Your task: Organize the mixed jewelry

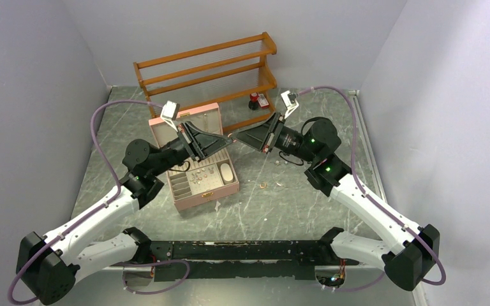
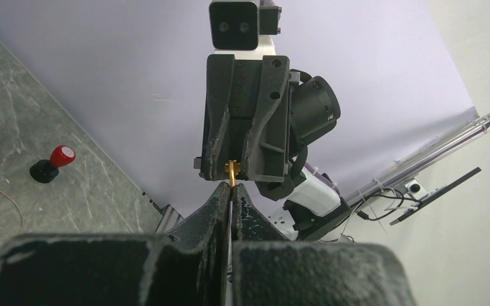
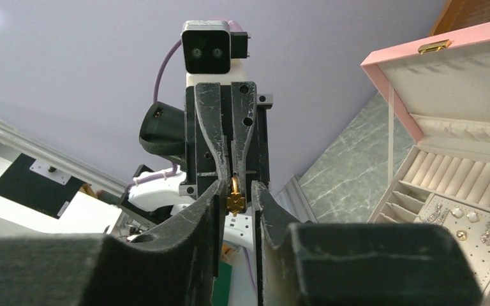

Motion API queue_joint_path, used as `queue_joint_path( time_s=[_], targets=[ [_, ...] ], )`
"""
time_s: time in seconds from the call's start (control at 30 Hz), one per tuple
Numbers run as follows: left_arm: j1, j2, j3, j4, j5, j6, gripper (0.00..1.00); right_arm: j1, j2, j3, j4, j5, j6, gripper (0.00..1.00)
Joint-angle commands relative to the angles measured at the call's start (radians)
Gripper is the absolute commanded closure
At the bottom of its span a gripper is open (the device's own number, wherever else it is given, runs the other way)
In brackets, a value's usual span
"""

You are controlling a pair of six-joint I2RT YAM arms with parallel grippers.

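My two grippers meet tip to tip in the air above the table, just right of the open pink box [image 1: 207,199]. The left gripper [image 2: 231,186] is shut on a small gold earring [image 2: 231,171], which sticks out past its fingertips. In the right wrist view its clover-shaped charm [image 3: 235,201] hangs between the fingers of my right gripper [image 3: 236,191]. Those fingers stand a little apart, with a thin gap on each side of the charm. More of the mixed jewelry sits on the box's white tray [image 3: 462,220]. A few small pieces [image 1: 263,185] lie loose on the table.
A wooden two-tier shelf [image 1: 207,67] stands at the back. A red-handled black stamp [image 1: 254,99] sits beside it and shows again in the left wrist view [image 2: 52,163]. The box's raised lid [image 3: 421,70] stands close to the left gripper.
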Motion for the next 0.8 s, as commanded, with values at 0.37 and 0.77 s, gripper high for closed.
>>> queue_joint_path(
  time_s=[0.37, 0.77],
  targets=[
    [-0.003, -0.023, -0.003, -0.032, -0.043, 0.013, 0.95, 0.003, -0.034, 0.011, -0.050, 0.026, -0.054, 0.64],
    [-0.003, -0.017, 0.003, -0.046, -0.035, 0.023, 0.95, 0.003, -0.029, 0.011, -0.042, 0.025, -0.060, 0.83]
  ],
)
